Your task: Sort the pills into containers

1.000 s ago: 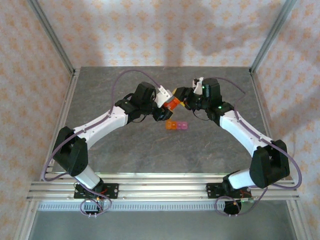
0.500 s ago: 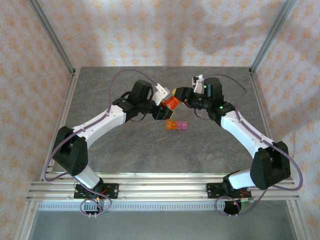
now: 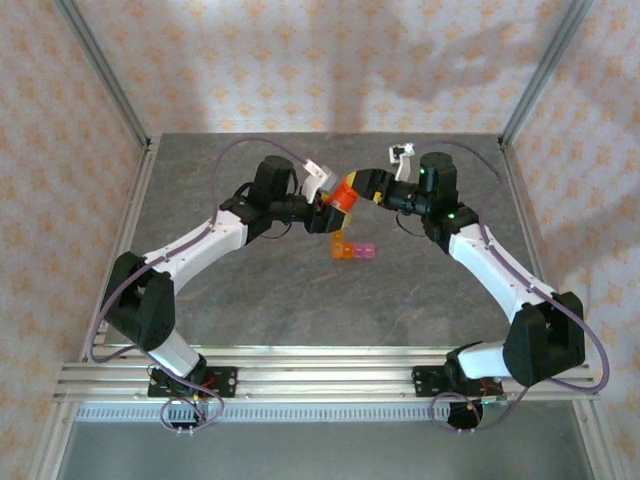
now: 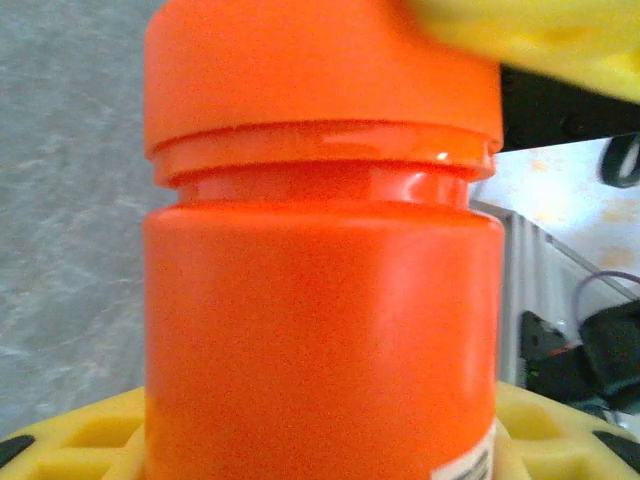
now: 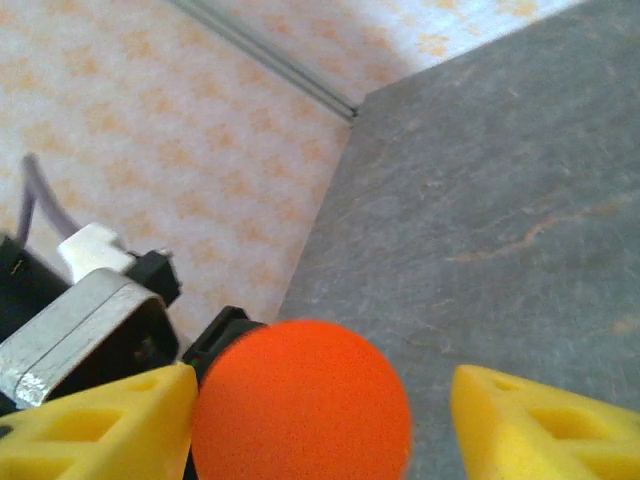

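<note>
A: Your left end effector (image 3: 322, 208) is pinching the orange bottle (image 3: 343, 198) by its body and holds it up off the worktop (image 3: 250, 300). In your left wrist view the bottle stands between the yellow fingers (image 4: 90, 430). A scrap of white label (image 4: 462, 468) shows at the 5 o'clock corner.

B: Your right end effector (image 3: 364, 190) meets the bottle from about 2 o'clock, at the cap (image 5: 300, 400). It is spread. In your right wrist view the finger at 9 o'clock touches the cap. The finger at 3 o'clock stands apart from it, with grey worktop showing in the gap.

A: The containers (image 3: 354, 251) lie flat on the worktop near its middle, at about 6 o'clock from the bottle. They are clear of both your end effectors.

B: From above, that strip runs from 9 o'clock to 3 o'clock, with the orange cell at the 9 o'clock end and the pink one at the 3 o'clock end. The cells are too small for you to tell whether they are open, or whether anything is in them.
</note>
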Available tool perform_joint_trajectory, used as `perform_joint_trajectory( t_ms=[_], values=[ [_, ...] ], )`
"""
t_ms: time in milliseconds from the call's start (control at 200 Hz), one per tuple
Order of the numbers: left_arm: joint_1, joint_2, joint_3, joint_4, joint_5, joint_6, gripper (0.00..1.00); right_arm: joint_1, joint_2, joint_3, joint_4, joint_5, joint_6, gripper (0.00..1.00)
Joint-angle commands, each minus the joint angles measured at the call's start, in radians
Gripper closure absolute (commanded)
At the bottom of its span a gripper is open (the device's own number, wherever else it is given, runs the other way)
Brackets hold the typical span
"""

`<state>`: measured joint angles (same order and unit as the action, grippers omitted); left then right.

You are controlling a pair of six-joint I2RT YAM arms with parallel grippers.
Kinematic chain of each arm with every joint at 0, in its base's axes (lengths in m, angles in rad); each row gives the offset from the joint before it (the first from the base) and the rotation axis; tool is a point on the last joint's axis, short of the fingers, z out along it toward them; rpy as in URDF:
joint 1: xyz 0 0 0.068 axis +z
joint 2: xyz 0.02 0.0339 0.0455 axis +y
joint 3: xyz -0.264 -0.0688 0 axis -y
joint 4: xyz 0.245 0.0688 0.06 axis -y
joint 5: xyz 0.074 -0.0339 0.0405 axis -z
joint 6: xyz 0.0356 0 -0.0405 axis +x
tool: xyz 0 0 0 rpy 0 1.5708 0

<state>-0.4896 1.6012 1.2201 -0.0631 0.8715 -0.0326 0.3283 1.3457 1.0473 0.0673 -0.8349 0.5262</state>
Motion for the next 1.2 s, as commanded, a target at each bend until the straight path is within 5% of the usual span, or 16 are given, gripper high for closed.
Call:
perform_joint_trajectory(
  t_ms=[0, 320, 1051, 1191],
  values=[
    [0.008, -0.05, 0.024, -0.041, -0.155, 0.089, 1.0, -0.011, -0.02, 0.029, -0.069, 0.067, 0.042, 0.25],
    [-0.045, -0.058, 0.021, -0.11, -0.341, 0.237, 1.0, 0.001, 0.012, 0.034, -0.07, 0.106, 0.226, 0.22],
    [-0.089, -0.022, 0.055, -0.14, -0.347, 0.258, 1.0, 0.075, 0.066, 0.055, -0.033, 0.136, 0.259, 0.24],
    [-0.092, -0.02, 0.053, -0.135, -0.35, 0.254, 1.0, 0.078, 0.07, 0.059, -0.033, 0.128, 0.26, 0.35]
  ],
)
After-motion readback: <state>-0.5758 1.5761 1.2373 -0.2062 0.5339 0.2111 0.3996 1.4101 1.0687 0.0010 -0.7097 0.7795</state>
